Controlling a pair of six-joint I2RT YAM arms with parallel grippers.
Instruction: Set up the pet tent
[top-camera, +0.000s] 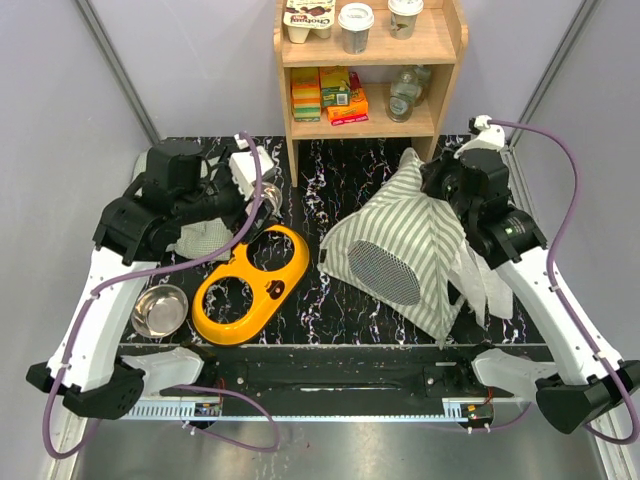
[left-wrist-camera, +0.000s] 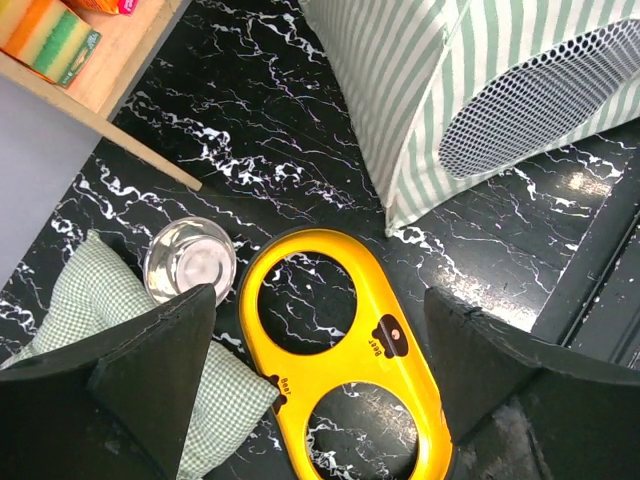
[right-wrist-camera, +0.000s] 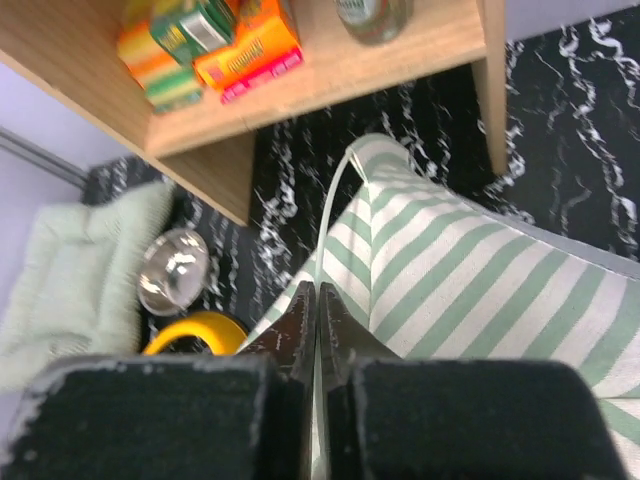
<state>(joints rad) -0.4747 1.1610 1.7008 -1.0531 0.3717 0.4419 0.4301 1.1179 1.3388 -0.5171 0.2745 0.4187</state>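
Observation:
The pet tent (top-camera: 400, 235) is a green-and-white striped shelter with an oval mesh panel (top-camera: 385, 272). It stands half raised on the right of the black marble table (top-camera: 310, 175). My right gripper (top-camera: 434, 186) is at its peak, shut on a thin edge of its fabric that runs between the fingers (right-wrist-camera: 300, 320). Striped fabric (right-wrist-camera: 470, 280) fills the right wrist view below. My left gripper (left-wrist-camera: 320, 350) hangs open over the yellow bowl holder (left-wrist-camera: 345, 370), holding nothing. The tent (left-wrist-camera: 400, 90) lies beyond its reach to the right.
A yellow bowl holder (top-camera: 250, 283) lies left of centre. One steel bowl (top-camera: 160, 310) sits near the front left, another (left-wrist-camera: 190, 260) beside a green checked cushion (left-wrist-camera: 85, 300). A wooden shelf (top-camera: 365, 62) with boxes and cups stands at the back.

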